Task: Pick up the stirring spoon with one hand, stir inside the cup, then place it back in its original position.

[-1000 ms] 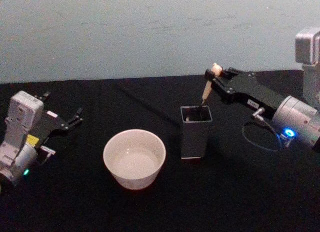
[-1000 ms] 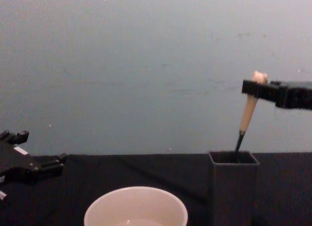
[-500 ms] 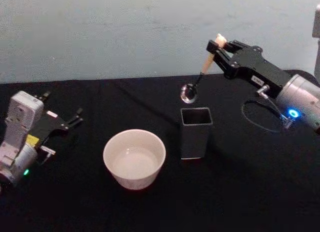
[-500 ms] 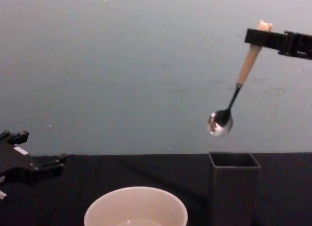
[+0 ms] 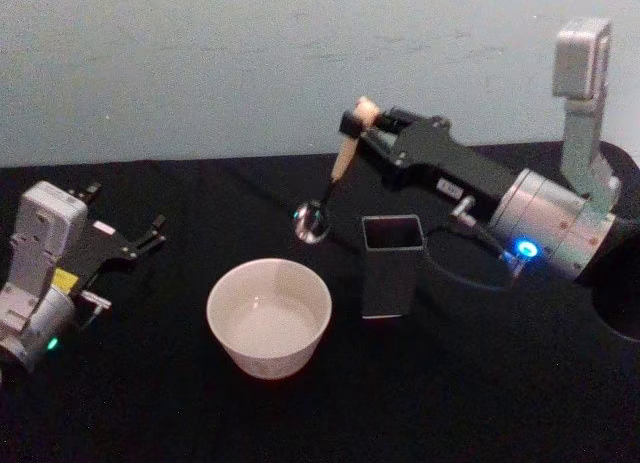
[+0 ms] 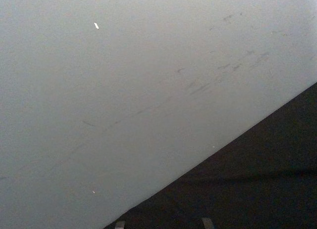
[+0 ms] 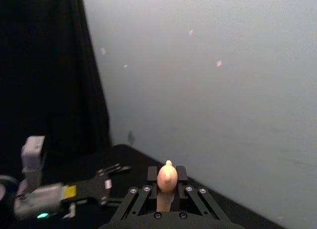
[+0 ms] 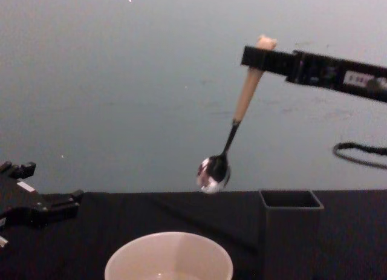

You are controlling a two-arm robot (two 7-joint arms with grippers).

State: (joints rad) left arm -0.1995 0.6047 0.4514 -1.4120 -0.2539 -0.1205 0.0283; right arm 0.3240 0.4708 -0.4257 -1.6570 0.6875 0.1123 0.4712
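Cloth of plain black (image 5: 300, 423) covers the table. Nearest on it stands the wide round cream-white cup (image 5: 268, 316), upright, below the right claw (image 5: 362, 120) and to that claw's left. Just right of the cup, but apart from it, is the dark grey square box-shaped holder (image 5: 391, 263). It also stands upright with its mouth open, almost straight under the right claw's dark body.

The small shiny metal stirring spoon with a thin neck and beige tapered handle (image 5: 333, 178) hangs in the air from the right claw. The claw's two black fingers are pressed together on the upper handle, just beneath the little knob. In the right wrist view that knob pokes up between the fingers (image 7: 167, 182). From the grip the spoon slants down and to the claw's left. In the chest view its round bowl (image 8: 239, 110) hangs well below the claw (image 8: 254, 55), above the cup's rim (image 8: 169, 256) and left of the holder (image 8: 290, 198), touching neither.

Well apart on the far left, the left claw (image 5: 128, 208) sits low over the cloth with its fingers spread and nothing between them.

Behind everything rises a pale grey-blue wall (image 5: 200, 63).
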